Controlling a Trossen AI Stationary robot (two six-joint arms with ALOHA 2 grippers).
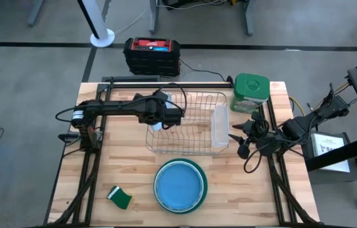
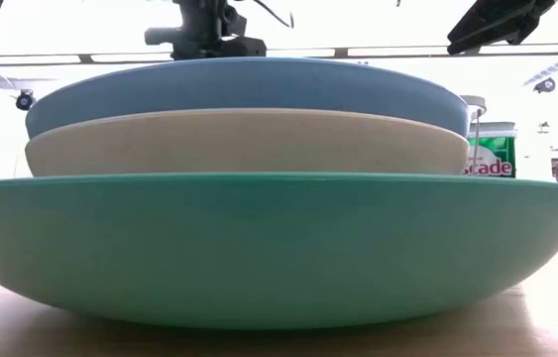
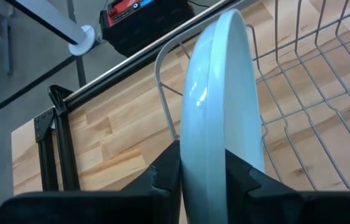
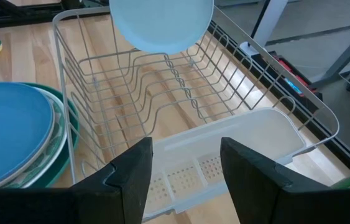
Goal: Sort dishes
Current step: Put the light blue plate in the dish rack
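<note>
We see left tool (image 3: 202,177) over wire dish rack (image 1: 188,123), at 12 o'clock from tabletop (image 1: 254,183) centre, fingers (image 3: 162,177) clamped on edge of upright light blue plate (image 3: 218,106). Stack of plates (image 1: 179,185) sits at 6 o'clock: blue on cream on teal-rimmed. Right tool (image 4: 184,171) waits at 3 o'clock beside rack, fingers partly open, holding nothing.

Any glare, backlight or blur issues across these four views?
Low view: bright backlit room behind the plate stack, ceiling washed out, the stack fills the picture. Left wrist view: glare streak on the light blue plate between the left hand fingers. High view: even light. Right wrist view: right hand fingers soft up close.
</note>
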